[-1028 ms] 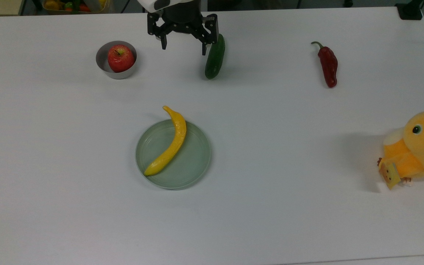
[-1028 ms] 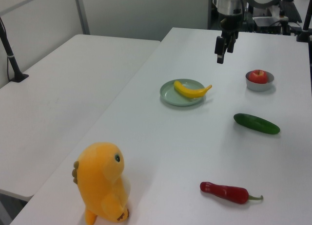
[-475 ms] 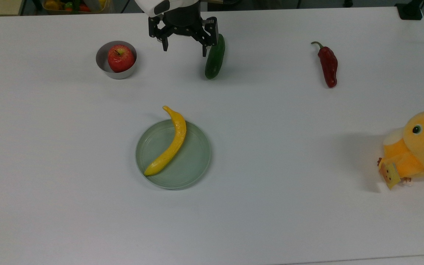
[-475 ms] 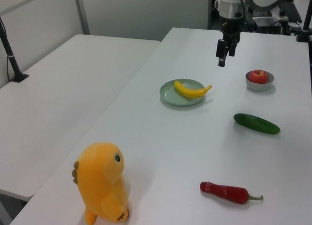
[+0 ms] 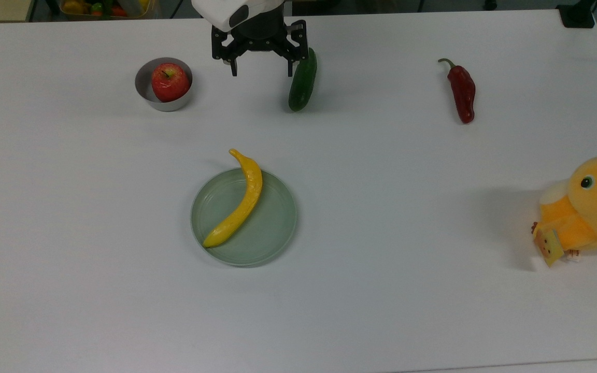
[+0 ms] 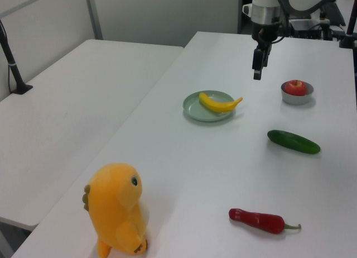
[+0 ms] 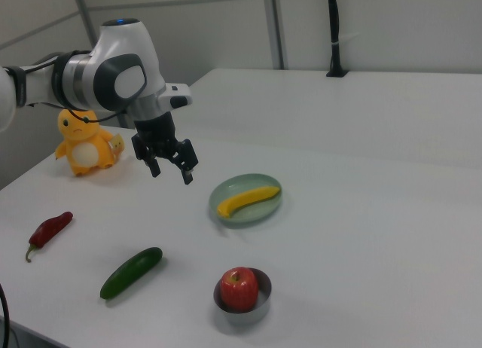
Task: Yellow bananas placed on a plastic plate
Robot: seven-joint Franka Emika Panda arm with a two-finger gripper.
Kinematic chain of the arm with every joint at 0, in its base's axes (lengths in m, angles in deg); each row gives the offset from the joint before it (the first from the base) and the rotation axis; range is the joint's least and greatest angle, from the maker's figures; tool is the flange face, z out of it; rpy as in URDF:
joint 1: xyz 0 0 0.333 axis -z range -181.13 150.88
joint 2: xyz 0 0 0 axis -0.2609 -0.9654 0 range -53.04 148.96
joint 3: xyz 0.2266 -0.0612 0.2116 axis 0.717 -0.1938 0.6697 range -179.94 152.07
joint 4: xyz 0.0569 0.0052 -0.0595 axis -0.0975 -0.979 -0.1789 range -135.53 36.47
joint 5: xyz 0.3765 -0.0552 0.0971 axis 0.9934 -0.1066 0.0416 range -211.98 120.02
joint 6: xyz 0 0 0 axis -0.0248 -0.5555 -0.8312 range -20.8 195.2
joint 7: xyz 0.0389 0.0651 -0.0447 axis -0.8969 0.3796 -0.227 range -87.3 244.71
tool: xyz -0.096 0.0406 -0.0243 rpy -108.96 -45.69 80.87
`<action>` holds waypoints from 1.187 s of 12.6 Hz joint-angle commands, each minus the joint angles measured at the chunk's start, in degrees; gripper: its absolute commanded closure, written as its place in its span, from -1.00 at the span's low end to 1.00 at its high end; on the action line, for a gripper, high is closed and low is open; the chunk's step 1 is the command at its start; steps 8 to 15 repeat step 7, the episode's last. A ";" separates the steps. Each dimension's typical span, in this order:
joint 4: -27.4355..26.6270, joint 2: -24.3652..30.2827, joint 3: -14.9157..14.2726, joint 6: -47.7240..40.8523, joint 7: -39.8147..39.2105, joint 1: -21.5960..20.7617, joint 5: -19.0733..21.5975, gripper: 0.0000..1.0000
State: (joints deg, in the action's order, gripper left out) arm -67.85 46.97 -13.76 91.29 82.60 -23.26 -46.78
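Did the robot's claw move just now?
Yes. In the top view the gripper has turned a bit, while the cucumber beside it stayed put.

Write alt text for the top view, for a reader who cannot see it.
A banana lies across a green plate on a white table, its stem end past the rim. The open, empty tool hangs near the far edge, between an apple in a bowl and a cucumber.
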 commanded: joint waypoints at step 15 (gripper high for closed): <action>-0.93 1.17 -0.44 0.27 -1.18 -0.30 0.19 -1.00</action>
